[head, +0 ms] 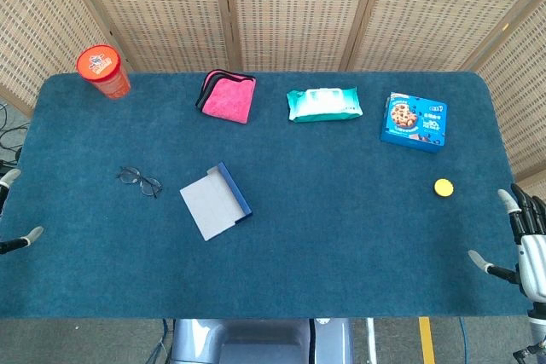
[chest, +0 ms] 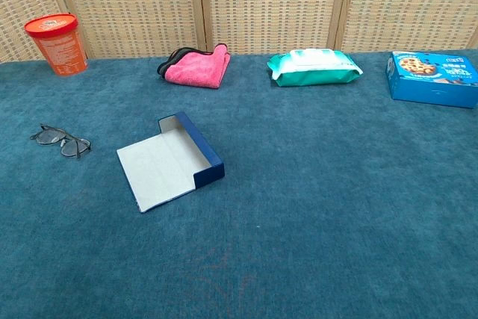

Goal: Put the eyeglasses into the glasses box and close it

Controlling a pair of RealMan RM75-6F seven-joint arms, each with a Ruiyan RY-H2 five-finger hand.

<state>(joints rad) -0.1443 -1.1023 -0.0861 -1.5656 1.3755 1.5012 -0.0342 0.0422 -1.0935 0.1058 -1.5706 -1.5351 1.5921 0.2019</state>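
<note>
Closest to the camera is the glasses box (chest: 170,160), lying open and flat on the blue worktop (chest: 336,207). The eyeglasses (chest: 61,140) sit just left of it, not touching. Left hand (head: 10,210) pokes in well left of the box, right hand (head: 522,240) far right, both spread, holding nothing.

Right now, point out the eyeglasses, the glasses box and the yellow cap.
eyeglasses (chest: 61,140), chest view, on the bridge between the lenses.
glasses box (chest: 158,167), chest view, on the open grey flap.
yellow cap (head: 443,187), head view, on its top face.
</note>
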